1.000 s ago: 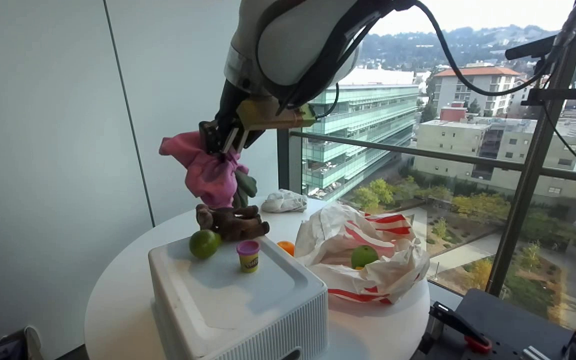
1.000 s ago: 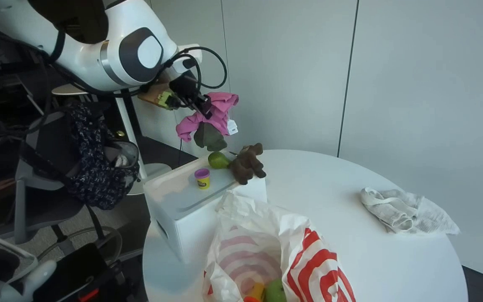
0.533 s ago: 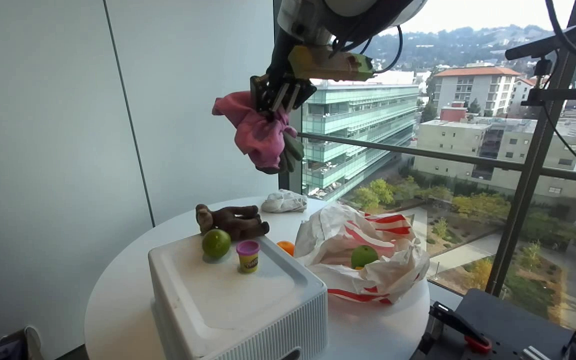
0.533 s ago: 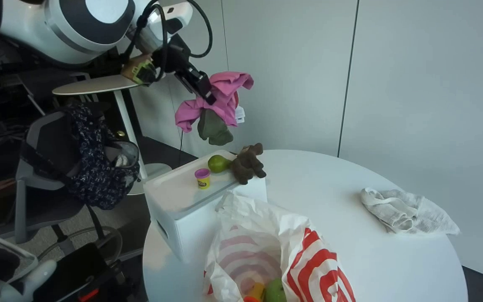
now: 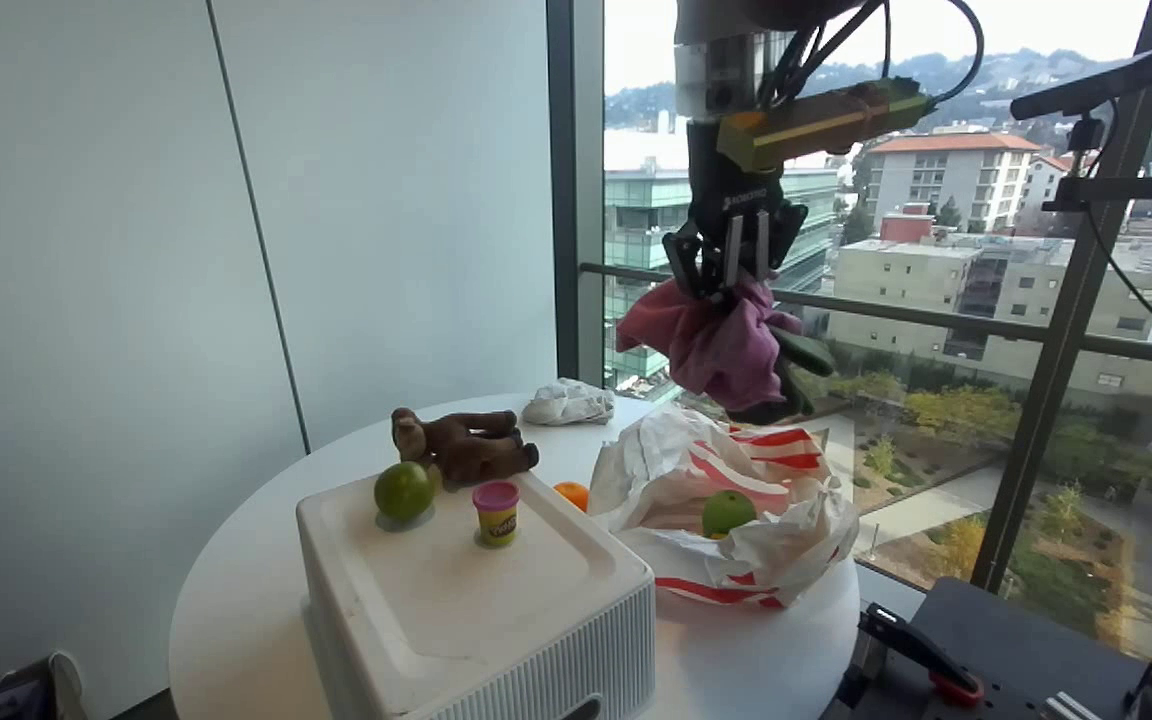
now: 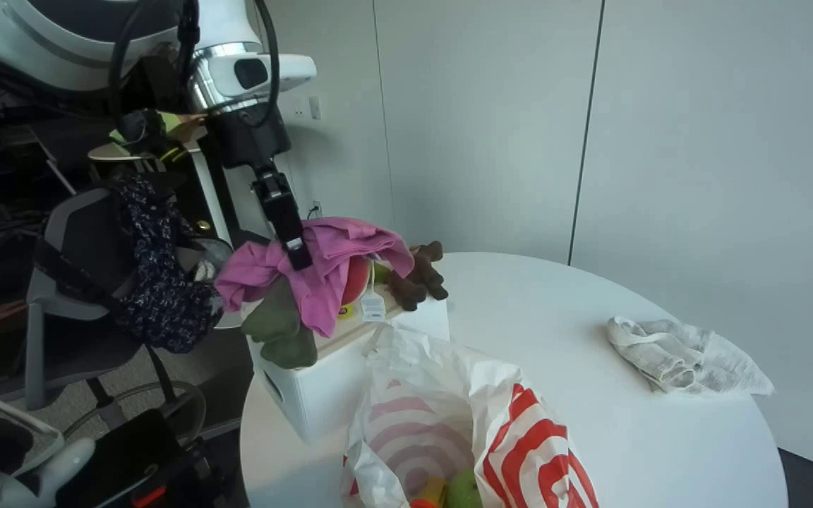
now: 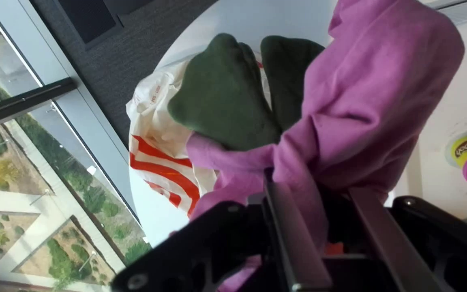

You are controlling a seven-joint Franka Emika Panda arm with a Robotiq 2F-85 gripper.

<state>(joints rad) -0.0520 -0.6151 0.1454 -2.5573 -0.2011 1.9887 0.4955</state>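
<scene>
My gripper [image 5: 733,285] is shut on a pink cloth thing [image 5: 721,345] and holds it in the air, pointing down. Dark green, soft-looking flaps [image 5: 804,352] hang from the cloth. In an exterior view the gripper [image 6: 299,255] pinches the pink cloth [image 6: 343,236], and a white tag [image 6: 372,307] and a red rounded piece [image 6: 356,279] show under it. In the wrist view the gripper [image 7: 312,192] has pink folds between its fingers. The green flaps [image 7: 227,97] there cover part of a white and red plastic bag [image 7: 160,162]. The bag [image 5: 781,570] lies open below.
A white box [image 5: 496,630] on the round table [image 5: 236,600] bears a brown plush animal [image 5: 476,445], a green fruit [image 5: 404,490] and a Play-Doh can [image 5: 496,515]. An orange fruit [image 5: 572,494] lies beside the bag. A whitish cloth [image 6: 685,353] lies further off. Another green fruit [image 5: 729,512] is in the bag.
My gripper has carried the pink cloth thing away from above the plush animal towards the bag, first rising, then lowering, and now points straighter down. The green fruit on the box has rolled slightly back and forth.
</scene>
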